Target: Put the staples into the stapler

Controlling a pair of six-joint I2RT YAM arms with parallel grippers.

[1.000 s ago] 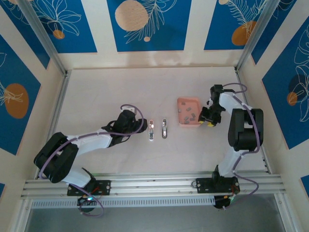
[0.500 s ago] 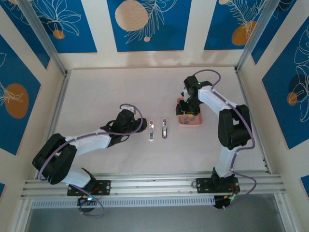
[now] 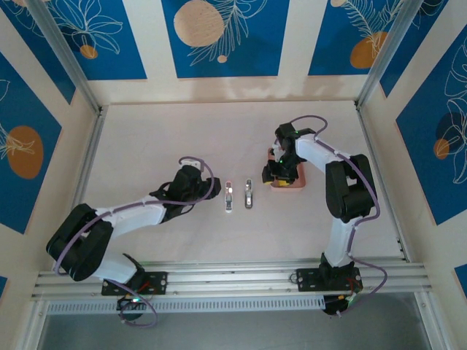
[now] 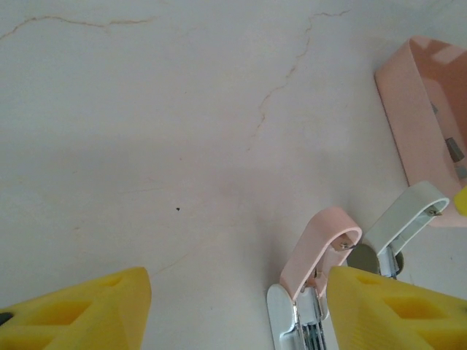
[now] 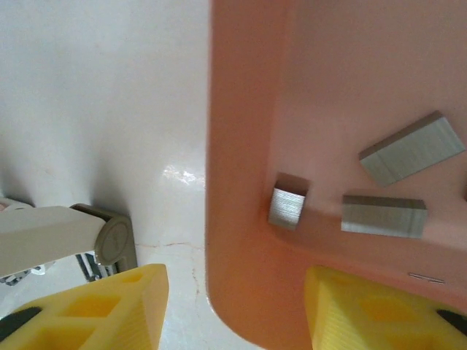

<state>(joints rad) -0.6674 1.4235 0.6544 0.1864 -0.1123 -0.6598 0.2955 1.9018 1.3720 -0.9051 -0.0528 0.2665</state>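
right gripper (image 5: 233, 310) moved over tray (image 5: 241, 146) corner | staples (image 5: 384, 215): short grey strips

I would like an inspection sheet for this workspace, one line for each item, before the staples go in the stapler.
Surface: pale table, faint hairline cracks.
Job's things: grey staples loose in pink tray; pink stapler and white stapler side by side.
Clutter: nothing seen.
Grippers: left pincer open, empty, beside staplers; right pincer open, straddling tray wall.
Cables: purple cables looped along both arms.
Surroundings: blue leaf-patterned panels, metal rails.
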